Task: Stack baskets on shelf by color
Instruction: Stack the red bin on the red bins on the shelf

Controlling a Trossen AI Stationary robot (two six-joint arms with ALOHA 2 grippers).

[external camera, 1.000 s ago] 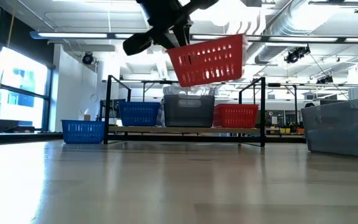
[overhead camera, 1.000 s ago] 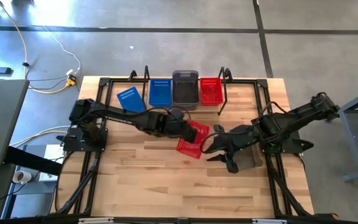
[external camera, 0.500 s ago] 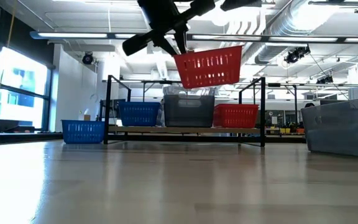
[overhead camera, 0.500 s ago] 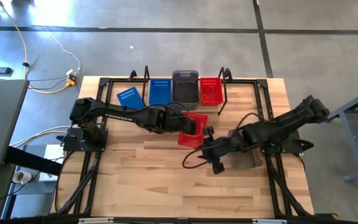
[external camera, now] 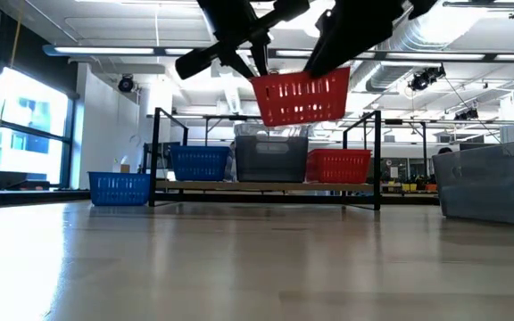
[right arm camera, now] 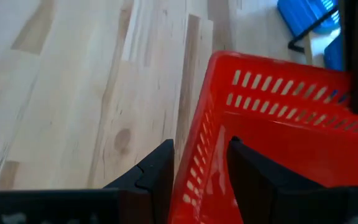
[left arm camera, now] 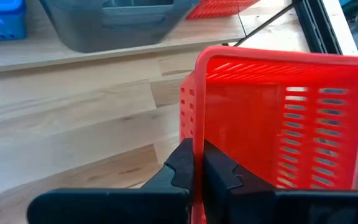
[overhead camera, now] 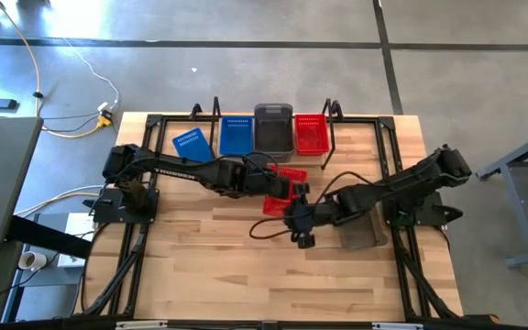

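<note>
From above, the left hand [overhead camera: 280,186] holds a red basket [overhead camera: 280,188] over the table [overhead camera: 209,266], just short of the shelf [overhead camera: 273,151], while the right hand [overhead camera: 299,211] reaches in beside it, seemingly for a handover. At table height, the basket hangs empty above the shelf's blue basket [external camera: 200,162], grey basket [external camera: 270,158] and second red basket [external camera: 338,165]; their contents cannot be seen. The left wrist view shows fingers [left arm camera: 180,169] clamped together on the basket's rim. The right wrist view shows fingers [right arm camera: 157,168] apart, straddling an adjoining wall without pinching.
</note>
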